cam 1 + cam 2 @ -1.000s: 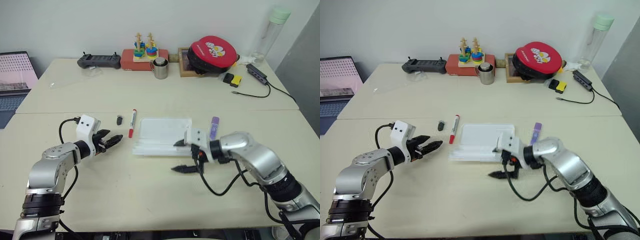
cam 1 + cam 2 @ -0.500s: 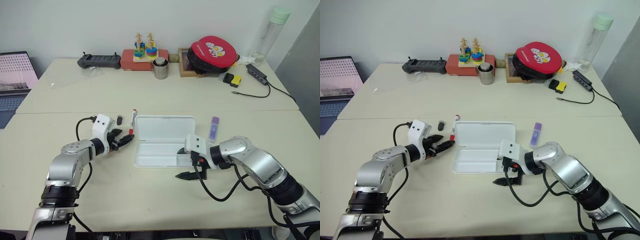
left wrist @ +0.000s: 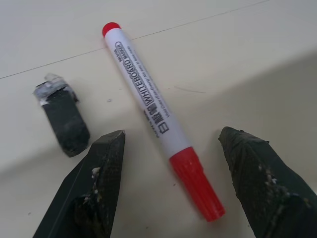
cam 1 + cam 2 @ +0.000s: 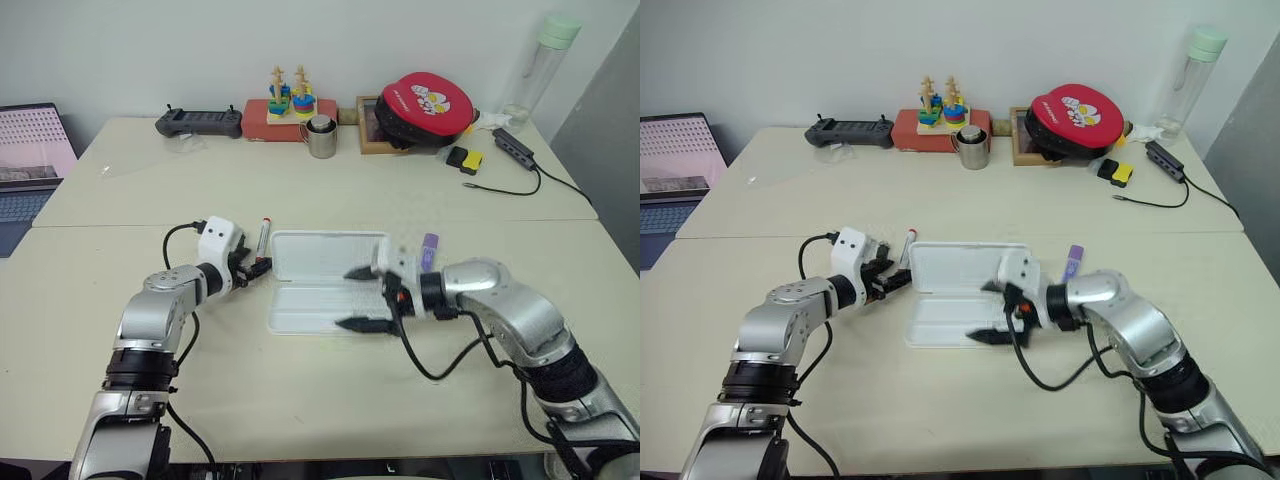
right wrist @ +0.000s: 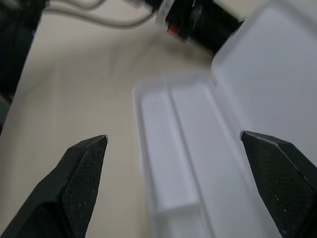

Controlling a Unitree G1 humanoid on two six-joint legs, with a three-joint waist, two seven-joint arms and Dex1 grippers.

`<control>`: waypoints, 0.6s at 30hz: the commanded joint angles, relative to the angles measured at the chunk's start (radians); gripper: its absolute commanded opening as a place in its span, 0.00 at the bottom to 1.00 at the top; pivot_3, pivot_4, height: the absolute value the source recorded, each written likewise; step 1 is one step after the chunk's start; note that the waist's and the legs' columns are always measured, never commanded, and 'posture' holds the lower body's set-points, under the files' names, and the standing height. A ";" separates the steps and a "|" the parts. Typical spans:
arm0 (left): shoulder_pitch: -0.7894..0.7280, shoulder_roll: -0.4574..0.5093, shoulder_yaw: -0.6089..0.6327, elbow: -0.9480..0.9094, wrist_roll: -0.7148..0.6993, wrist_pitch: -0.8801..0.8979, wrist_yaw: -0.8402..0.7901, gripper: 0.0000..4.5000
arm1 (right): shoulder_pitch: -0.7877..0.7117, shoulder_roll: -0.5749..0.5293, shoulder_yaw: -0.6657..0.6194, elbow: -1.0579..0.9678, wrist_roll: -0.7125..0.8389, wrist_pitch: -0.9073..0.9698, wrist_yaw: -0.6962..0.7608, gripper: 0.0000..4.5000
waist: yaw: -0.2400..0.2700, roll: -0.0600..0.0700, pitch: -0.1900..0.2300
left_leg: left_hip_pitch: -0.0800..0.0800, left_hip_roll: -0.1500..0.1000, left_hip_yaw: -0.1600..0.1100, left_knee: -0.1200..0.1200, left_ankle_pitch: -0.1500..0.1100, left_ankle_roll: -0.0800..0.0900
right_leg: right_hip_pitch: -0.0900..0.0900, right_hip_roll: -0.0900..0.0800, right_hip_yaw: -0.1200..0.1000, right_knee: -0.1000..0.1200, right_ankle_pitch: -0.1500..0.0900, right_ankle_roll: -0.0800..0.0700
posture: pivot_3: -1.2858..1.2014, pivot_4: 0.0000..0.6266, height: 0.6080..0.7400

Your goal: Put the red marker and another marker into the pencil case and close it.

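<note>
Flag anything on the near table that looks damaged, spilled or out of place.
Nothing spilled or broken. The pencil case lies open and empty, the red marker flat beside it between the left end effector fingers, not gripped. Only oddity: a small black cap-like piece with a scuffed end lying loose beside the marker.

The cream surface (image 4: 300, 390) carries the open white pencil case (image 4: 325, 280), the red marker (image 4: 264, 238) and a small black cap (image 3: 63, 116) beside it, the purple highlighter (image 4: 429, 250), a steel mug (image 4: 320, 137) and a black controller (image 4: 198, 122).
</note>
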 commanded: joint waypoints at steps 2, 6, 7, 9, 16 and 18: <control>-0.011 -0.009 -0.019 0.004 0.014 0.008 0.001 0.53 | -0.036 0.016 -0.068 -0.017 0.033 0.004 -0.047 1.00 | 0.002 -0.001 -0.001 | 0.000 0.000 -0.001 0.000 0.000 0.000 | 0.000 0.000 0.000 0.000 0.000 0.000 | 0.52 0.24 1.00; -0.012 -0.012 -0.016 -0.001 0.017 0.015 0.005 0.38 | -0.042 0.021 -0.076 -0.021 0.044 0.010 -0.063 1.00 | 0.000 -0.001 -0.001 | 0.000 0.000 0.000 -0.001 0.000 0.000 | 0.000 0.000 0.000 0.000 0.000 0.000 | 0.52 0.24 1.00; -0.011 -0.012 -0.016 -0.003 0.019 0.017 0.006 0.32 | -0.045 0.023 -0.080 -0.020 0.048 0.011 -0.070 1.00 | 0.000 -0.001 -0.001 | 0.000 0.000 0.000 -0.001 0.000 0.000 | 0.000 0.000 0.000 0.000 0.000 0.000 | 0.52 0.24 1.00; -0.009 -0.012 -0.014 -0.007 0.020 0.022 0.009 0.25 | -0.053 0.030 -0.088 -0.015 0.056 0.012 -0.086 1.00 | -0.001 -0.001 -0.001 | 0.000 0.000 0.000 -0.001 0.000 0.000 | 0.000 0.000 0.000 0.000 0.000 0.000 | 0.52 0.24 1.00; -0.001 -0.010 -0.003 -0.022 0.021 0.032 0.026 0.10 | -0.086 0.067 -0.122 0.022 0.051 -0.014 -0.143 1.00 | -0.002 -0.001 -0.001 | 0.000 0.000 0.000 -0.001 0.000 0.000 | 0.000 0.000 0.000 0.001 0.000 0.000 | 0.52 0.24 1.00; 0.001 -0.010 0.007 -0.026 0.022 0.029 0.039 0.10 | -0.094 0.072 -0.127 0.030 0.052 -0.019 -0.150 1.00 | -0.002 -0.001 -0.001 | 0.000 0.000 0.000 -0.001 0.000 0.000 | 0.000 0.000 0.000 0.001 0.000 0.000 | 0.52 0.24 1.00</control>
